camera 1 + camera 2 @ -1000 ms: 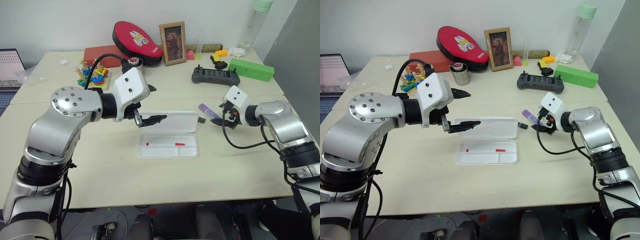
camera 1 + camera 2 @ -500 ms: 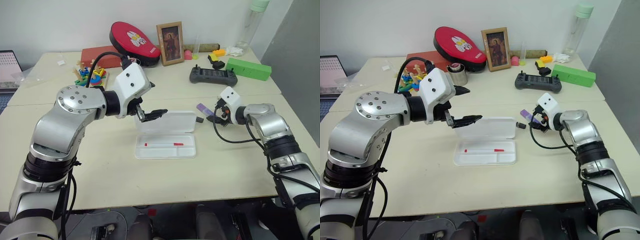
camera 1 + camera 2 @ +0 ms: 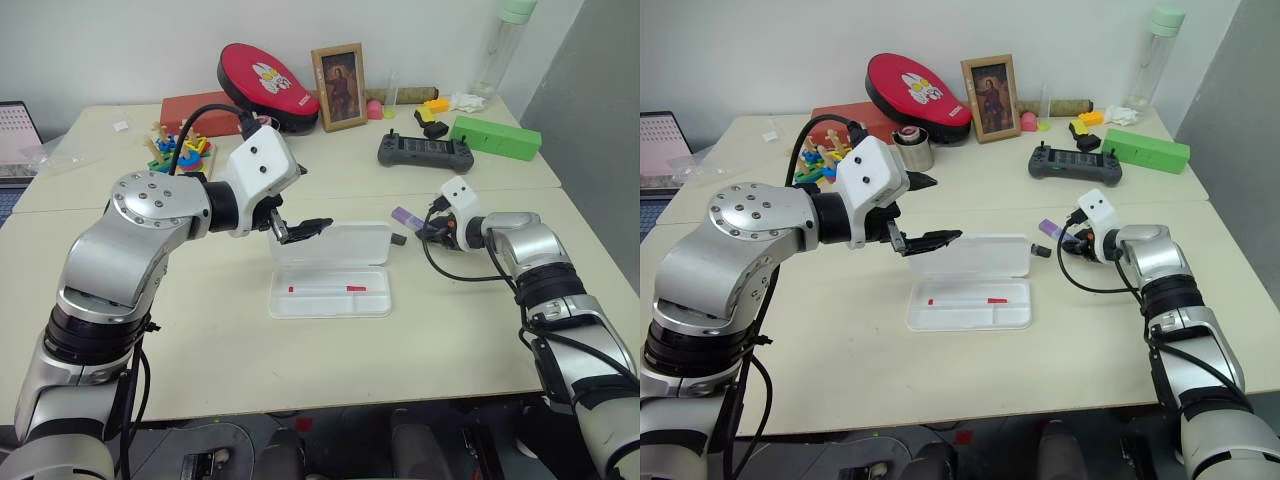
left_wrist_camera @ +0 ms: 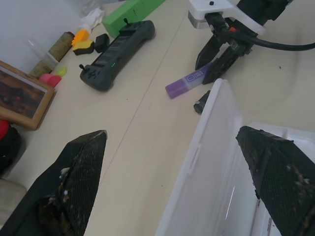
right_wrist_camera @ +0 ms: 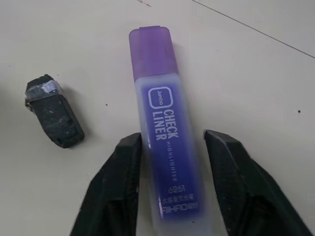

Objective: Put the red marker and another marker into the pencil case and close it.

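Note:
The white pencil case (image 3: 330, 303) lies open mid-table, its lid (image 3: 345, 243) raised behind the tray. The red marker (image 3: 328, 289) rests in the tray. My left gripper (image 3: 305, 200) hangs open at the lid's left end, one finger above the lid edge, holding nothing. The other marker, a purple highlighter (image 5: 160, 113), lies flat on the table right of the case. My right gripper (image 5: 172, 140) is down over its tail end, with the fingers (image 5: 125, 162) closing in on both sides of the barrel. A small black block (image 5: 54, 118) lies beside it.
Behind the case are a black game controller (image 3: 417, 150), a green box (image 3: 502, 136), a picture frame (image 3: 340, 72), a red oval pouch (image 3: 265, 72) and a colourful toy stack (image 3: 180, 150). A laptop (image 3: 15, 130) sits at the far left edge.
My right hand has come forward and down onto the highlighter, and its fingers have narrowed around the barrel. The left arm has kept still. The camera has shifted slightly.

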